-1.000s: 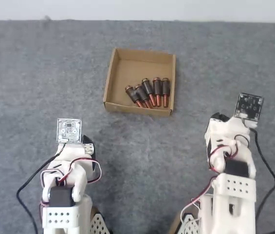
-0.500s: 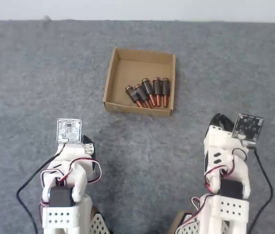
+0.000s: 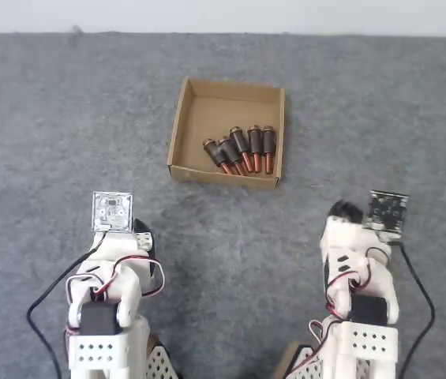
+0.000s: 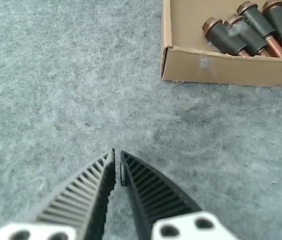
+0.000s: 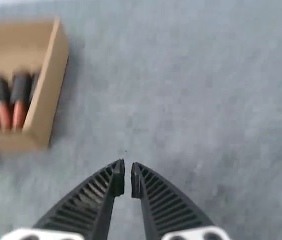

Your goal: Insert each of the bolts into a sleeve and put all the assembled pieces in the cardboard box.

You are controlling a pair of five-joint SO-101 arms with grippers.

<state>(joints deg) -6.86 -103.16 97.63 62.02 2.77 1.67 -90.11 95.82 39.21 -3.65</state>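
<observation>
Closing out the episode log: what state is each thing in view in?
Brown open-topped cardboard box: upright, holding all five pieces.
Five copper bolts in black sleeves: assembled, lying side by side in the box.
Left gripper: shut, empty.
Right gripper: shut, empty.

You have the box [image 3: 224, 106] on the mat [image 3: 49, 118], toward the far middle, with five sleeved bolts [image 3: 242, 150] lying side by side in its near right part, heads to the far side. The left arm [image 3: 108, 292] stands at the near left and the right arm [image 3: 361, 292] at the near right, both apart from the box. The left gripper [image 4: 117, 161] hangs over the mat, nearer than and left of the box's near left corner; the right gripper [image 5: 127, 172], nearer and to the box's right.
</observation>
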